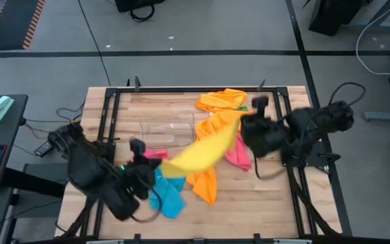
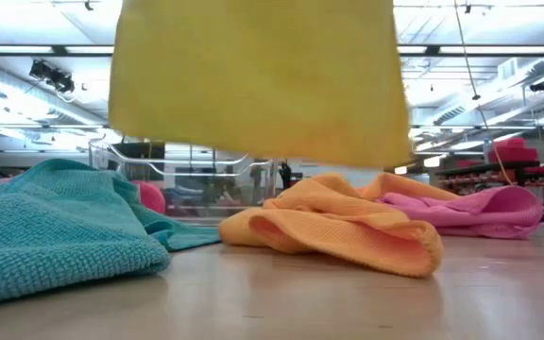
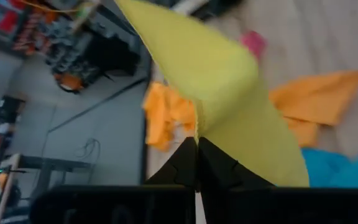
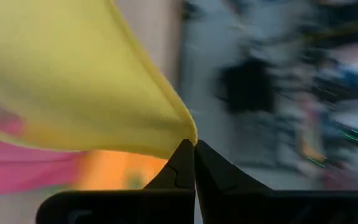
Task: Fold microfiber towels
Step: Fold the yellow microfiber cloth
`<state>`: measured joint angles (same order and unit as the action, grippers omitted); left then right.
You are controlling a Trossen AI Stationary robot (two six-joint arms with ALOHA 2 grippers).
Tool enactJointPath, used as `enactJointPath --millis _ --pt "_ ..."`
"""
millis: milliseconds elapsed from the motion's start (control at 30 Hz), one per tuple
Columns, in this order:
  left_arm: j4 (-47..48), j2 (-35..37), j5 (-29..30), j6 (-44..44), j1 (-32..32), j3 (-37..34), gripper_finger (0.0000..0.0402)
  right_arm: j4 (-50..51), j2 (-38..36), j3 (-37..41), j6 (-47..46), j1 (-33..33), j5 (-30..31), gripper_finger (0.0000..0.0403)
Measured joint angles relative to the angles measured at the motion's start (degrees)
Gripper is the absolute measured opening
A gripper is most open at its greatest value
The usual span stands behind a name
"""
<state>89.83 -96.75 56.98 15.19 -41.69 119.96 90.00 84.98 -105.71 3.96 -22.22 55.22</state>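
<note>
The left gripper (image 1: 156, 165), above the table's (image 1: 263, 203) left part, pinches one corner of the yellow towel (image 1: 205, 152) between closed fingers, with the blue towel (image 1: 168, 193) lying just beside it on the wood. The yellow towel hangs stretched in the air between the two arms, above an orange towel (image 1: 205, 183) and beside the clear bin (image 1: 168, 130); a second orange towel (image 1: 222, 100) lies at the far edge. The right gripper (image 1: 241, 122) nips the opposite corner, fingers closed, near the pink towel (image 1: 239, 156).
</note>
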Motion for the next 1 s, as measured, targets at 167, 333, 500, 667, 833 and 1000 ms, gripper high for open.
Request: enactJointPath --millis 167,333,500,667,833,1000 --pt "-5.29 4.41 -0.48 0.0 1.83 0.15 0.0017 0.04 -1.44 -0.02 0.16 4.87 0.49 0.0004" --pt "-12.55 2.58 -7.83 -1.55 1.32 -4.78 0.0022 -0.04 -1.52 2.65 -2.18 3.48 -7.85 0.0004" --pt "-20.99 -1.36 -14.41 -2.38 1.02 -14.65 0.0007 -0.05 -1.43 12.88 -7.36 -1.5 -15.97 0.0004" --pt "-29.79 -5.43 -23.84 -1.39 0.41 -19.28 0.0022 -2.95 -1.41 24.2 -13.44 -8.5 -22.0 0.0004" --pt "-35.83 -9.36 -29.04 2.29 -1.04 -19.5 0.0025 -12.99 -1.41 34.32 -18.03 -14.21 -28.69 0.0004" --pt "-39.33 -14.73 -30.55 4.96 -2.25 -19.54 0.0008 -21.38 -1.41 42.43 -20.75 -19.54 -36.34 0.0004"
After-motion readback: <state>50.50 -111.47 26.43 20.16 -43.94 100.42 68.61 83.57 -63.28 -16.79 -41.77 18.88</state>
